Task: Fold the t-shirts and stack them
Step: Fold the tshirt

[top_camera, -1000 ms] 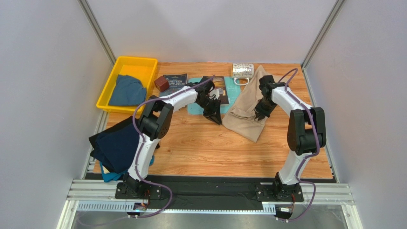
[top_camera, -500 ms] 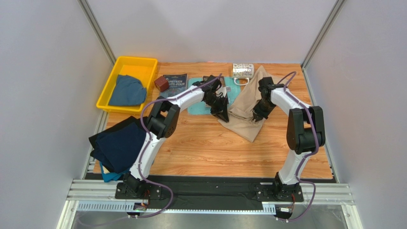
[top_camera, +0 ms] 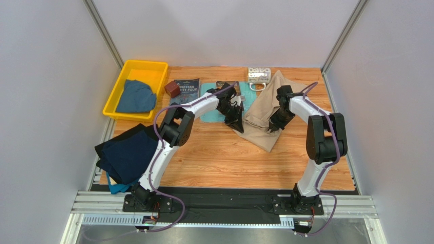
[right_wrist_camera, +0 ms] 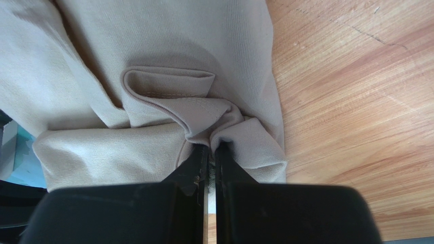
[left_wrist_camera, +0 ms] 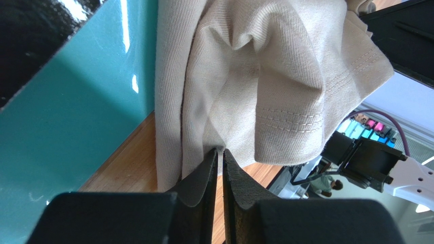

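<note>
1. We are seeing the beige t-shirt [top_camera: 260, 119] lying crumpled at about 1 o'clock on the worktop [top_camera: 219, 157], partly overlapping the teal board [top_camera: 210, 115].
2. Our right tool [right_wrist_camera: 210, 147] is pinching a bunched fold on the shirt's 3 o'clock side. Our left tool [left_wrist_camera: 220, 152] is clamping the cloth at its 9 o'clock edge.
3. A second ago the left tool was hanging short of the cloth. It has been reaching in, so we are judging both grips ready for lifting and spreading.
4. The navy t-shirt [top_camera: 127, 155] at 8 o'clock and the dusty blue t-shirt [top_camera: 135, 97] in the yellow bin [top_camera: 113, 99] are waiting unfolded.
5. The dark book [top_camera: 186, 89] at 11 o'clock seems to be showing "Nineteen Eighty-Four".
</note>
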